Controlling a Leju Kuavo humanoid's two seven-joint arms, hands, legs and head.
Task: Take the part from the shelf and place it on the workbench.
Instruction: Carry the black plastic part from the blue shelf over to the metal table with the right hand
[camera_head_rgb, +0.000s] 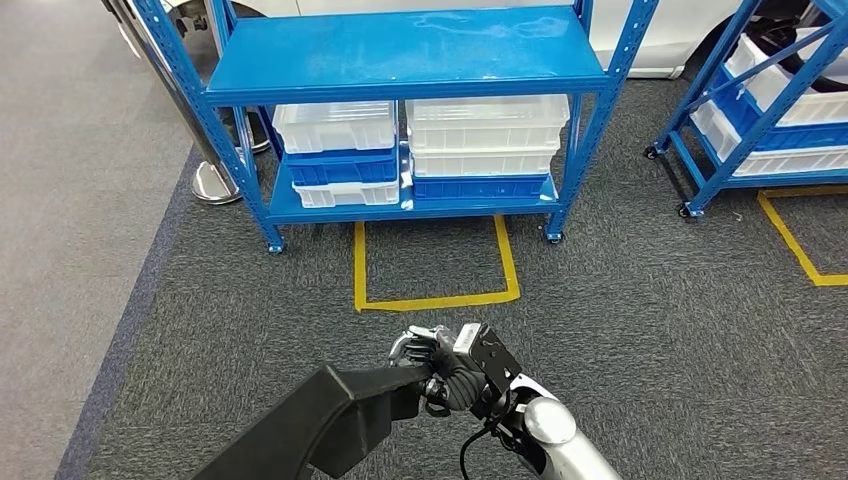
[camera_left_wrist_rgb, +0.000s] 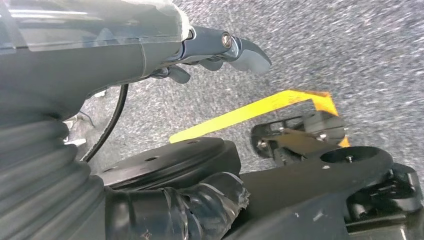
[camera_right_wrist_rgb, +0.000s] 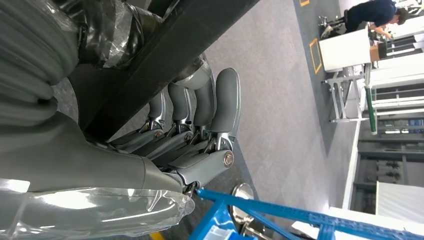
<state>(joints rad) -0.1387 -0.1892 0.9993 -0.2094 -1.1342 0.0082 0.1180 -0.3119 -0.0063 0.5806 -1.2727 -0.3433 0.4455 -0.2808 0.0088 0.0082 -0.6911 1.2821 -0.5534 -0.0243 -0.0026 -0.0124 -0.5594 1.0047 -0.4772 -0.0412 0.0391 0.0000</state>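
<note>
A long black moulded part (camera_head_rgb: 320, 425) slants from the lower left of the head view up toward the middle. My right hand (camera_head_rgb: 440, 365) grips its upper end. In the right wrist view its fingers (camera_right_wrist_rgb: 200, 110) wrap around the part's black bar (camera_right_wrist_rgb: 165, 55). My left hand (camera_left_wrist_rgb: 220, 50) hangs over the carpet with its thumb out, its other fingers loosely bent, and nothing in it. The blue shelf (camera_head_rgb: 400, 60) stands ahead of me, its top level bare.
White and blue bins (camera_head_rgb: 480, 140) fill the shelf's lower level. A yellow taped rectangle (camera_head_rgb: 435, 295) marks the dark carpet before it. A second blue rack (camera_head_rgb: 760, 110) stands at the right, a steel post base (camera_head_rgb: 215, 180) at the left. A person (camera_right_wrist_rgb: 372, 12) stands by a white bench (camera_right_wrist_rgb: 345, 47).
</note>
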